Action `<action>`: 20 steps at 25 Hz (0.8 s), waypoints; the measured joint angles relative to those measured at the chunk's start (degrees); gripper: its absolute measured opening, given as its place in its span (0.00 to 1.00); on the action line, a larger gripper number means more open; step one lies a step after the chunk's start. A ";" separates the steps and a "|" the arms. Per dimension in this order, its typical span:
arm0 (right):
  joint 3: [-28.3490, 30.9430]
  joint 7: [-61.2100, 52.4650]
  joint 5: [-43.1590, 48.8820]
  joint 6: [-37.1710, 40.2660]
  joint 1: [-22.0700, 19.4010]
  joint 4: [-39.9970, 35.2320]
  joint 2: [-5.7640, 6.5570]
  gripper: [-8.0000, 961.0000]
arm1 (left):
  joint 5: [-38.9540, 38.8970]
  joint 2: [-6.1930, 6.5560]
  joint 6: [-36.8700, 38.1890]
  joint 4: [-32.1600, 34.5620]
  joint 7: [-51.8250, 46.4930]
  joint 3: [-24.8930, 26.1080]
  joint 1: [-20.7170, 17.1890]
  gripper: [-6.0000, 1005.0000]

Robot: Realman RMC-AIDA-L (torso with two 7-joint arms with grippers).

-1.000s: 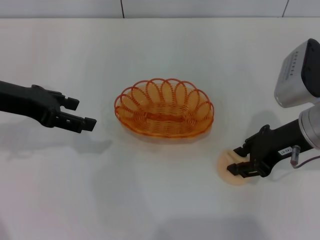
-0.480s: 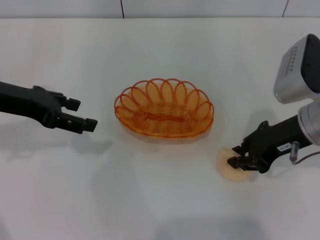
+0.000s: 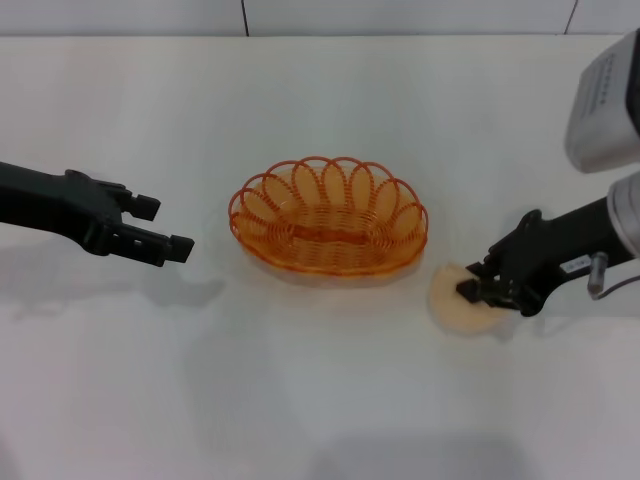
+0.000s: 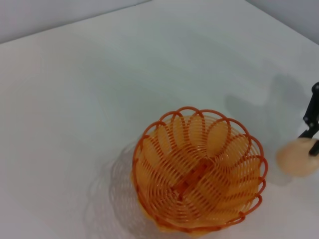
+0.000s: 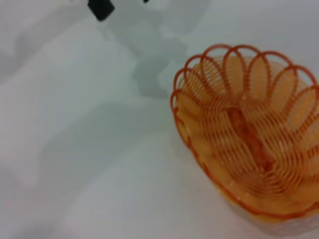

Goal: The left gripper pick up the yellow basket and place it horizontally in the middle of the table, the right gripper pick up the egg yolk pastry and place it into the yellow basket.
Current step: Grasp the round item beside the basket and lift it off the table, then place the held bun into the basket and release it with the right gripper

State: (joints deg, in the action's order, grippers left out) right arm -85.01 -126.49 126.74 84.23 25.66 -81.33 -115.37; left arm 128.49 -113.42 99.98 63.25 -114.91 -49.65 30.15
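Head, left-wrist and right-wrist views of a two-arm pick-and-place. The yellow basket point(image 3: 328, 228) sits upright near the middle of the white worktop point(image 3: 320, 400), its long axis running across the robot's front, so the first placement reads as done and the basket lies open-side-up to receive a load from above. The left gripper point(image 3: 165, 228) hangs just above the worktop to the robot's left, well apart from the basket, fingers spread and empty; this standoff leaves the basket's rim free for the other arm. The right gripper point(image 3: 478, 291) is on the robot's right, its fingers closed together on the right edge of the egg yolk pastry point(image 3: 460, 300), which is near the basket's right end without touching it. The pastry is being lifted off the worktop. The left wrist view shows the pastry just beside the basket with a dark fingertip against it. The grip is at the pastry's edge rather than across its middle, so a soft bun may deform or slip during carriage.
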 joint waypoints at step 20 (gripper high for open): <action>-1.17 -0.10 -2.47 -6.46 9.55 1.56 -0.34 0.08 | 0.10 -0.16 0.10 0.03 1.37 -0.10 -0.11 0.88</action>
State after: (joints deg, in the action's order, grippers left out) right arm -86.18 -126.59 124.27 77.77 35.22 -79.77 -115.71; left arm 128.60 -113.58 100.08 63.28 -113.54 -49.75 30.04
